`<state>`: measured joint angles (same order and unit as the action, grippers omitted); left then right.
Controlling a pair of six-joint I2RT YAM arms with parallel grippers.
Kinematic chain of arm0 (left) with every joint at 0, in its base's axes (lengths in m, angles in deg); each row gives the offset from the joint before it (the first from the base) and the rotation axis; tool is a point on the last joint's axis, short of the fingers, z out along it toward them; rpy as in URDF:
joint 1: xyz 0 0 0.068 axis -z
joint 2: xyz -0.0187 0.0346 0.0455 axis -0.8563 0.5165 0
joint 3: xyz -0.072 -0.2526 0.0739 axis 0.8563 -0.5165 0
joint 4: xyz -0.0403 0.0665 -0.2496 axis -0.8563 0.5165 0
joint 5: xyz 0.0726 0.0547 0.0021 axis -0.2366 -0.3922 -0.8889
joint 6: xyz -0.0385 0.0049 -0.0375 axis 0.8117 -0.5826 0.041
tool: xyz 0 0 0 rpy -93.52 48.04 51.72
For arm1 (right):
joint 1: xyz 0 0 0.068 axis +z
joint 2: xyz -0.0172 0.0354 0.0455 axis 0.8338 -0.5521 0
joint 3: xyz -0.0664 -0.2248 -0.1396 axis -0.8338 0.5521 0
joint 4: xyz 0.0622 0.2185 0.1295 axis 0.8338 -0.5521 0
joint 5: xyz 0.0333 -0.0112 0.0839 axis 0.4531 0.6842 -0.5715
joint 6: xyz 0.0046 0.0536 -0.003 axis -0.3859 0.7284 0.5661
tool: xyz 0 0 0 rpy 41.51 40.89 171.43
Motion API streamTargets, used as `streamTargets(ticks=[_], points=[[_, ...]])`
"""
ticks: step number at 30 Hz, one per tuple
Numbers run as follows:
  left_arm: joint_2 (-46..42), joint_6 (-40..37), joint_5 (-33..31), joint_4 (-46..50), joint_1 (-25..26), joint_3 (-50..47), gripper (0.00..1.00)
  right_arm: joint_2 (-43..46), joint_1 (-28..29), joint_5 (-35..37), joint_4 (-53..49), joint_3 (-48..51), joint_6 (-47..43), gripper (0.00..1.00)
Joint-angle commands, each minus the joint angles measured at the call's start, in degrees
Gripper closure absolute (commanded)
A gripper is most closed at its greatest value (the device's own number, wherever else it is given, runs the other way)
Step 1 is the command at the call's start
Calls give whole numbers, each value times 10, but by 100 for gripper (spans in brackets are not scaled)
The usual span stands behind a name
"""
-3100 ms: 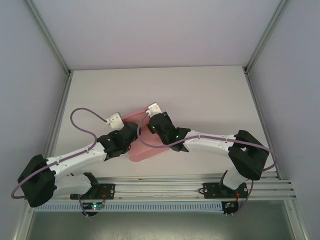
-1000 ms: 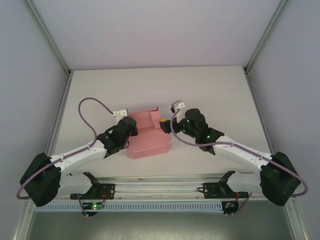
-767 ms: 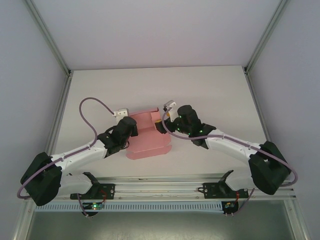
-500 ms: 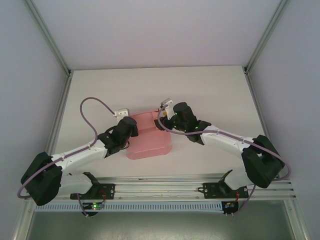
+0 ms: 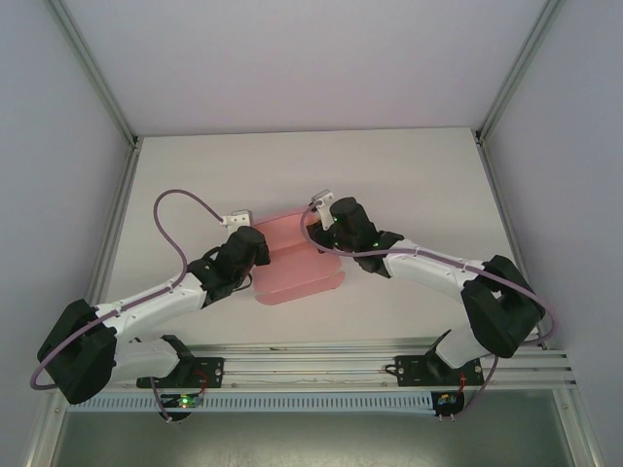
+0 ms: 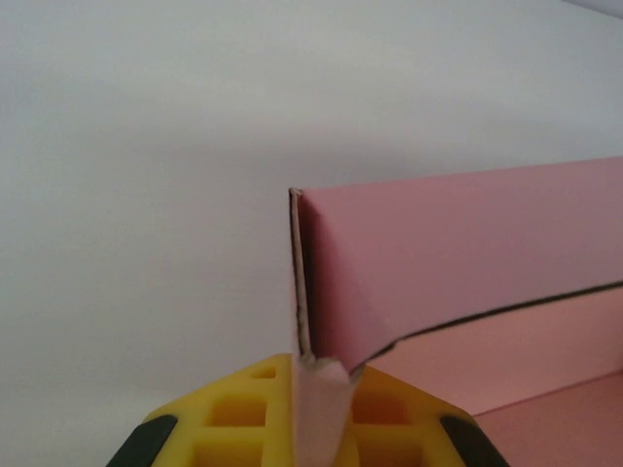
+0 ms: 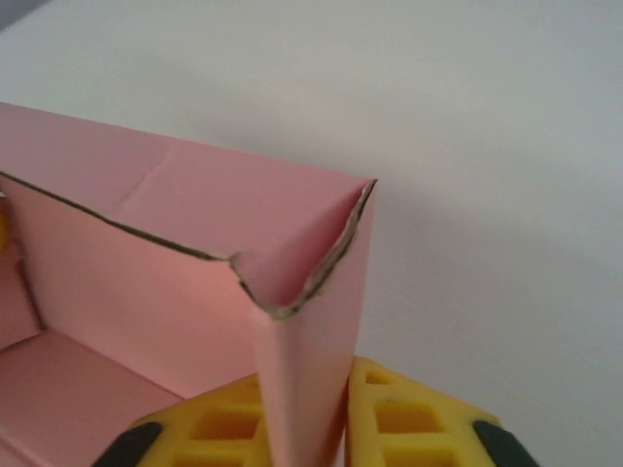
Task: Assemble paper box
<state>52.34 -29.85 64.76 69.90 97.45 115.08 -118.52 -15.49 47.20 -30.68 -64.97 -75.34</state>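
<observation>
Mid-worktop (image 5: 409,175), between your two arms: one paper box (image 5: 297,272), thin pink card, half-formed, base flat, one wall raised.

Left claw (image 6: 316,418): clamped on the left corner of that wall.

Right claw (image 7: 311,413): clamped on the folded right corner.

Step in hand, as you may judge it: squaring the corners. Your next move calls for steady pinches, with the end flaps turned inward and tucked without crushing the card.

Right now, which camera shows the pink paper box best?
Top camera: the pink thin-card paper box shows nearly whole between the arms. Left wrist: a close-up corner in the left pincer; right wrist: another corner in the right pincer.
</observation>
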Motion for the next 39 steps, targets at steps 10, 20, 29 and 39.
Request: streamTargets(ticks=[10,20,29,39], points=[[-14,81,-78,169,-4,67,100,-107,16,524,-135,-89,-7,100],[-13,122,-113,254,-4,81,100,-146,10,718,-242,-135,35,100],[-23,89,-58,170,-3,58,100,-6,-27,195,117,60,-8,87],[-1,77,-35,137,-3,62,100,89,-27,-49,200,122,-26,38]])
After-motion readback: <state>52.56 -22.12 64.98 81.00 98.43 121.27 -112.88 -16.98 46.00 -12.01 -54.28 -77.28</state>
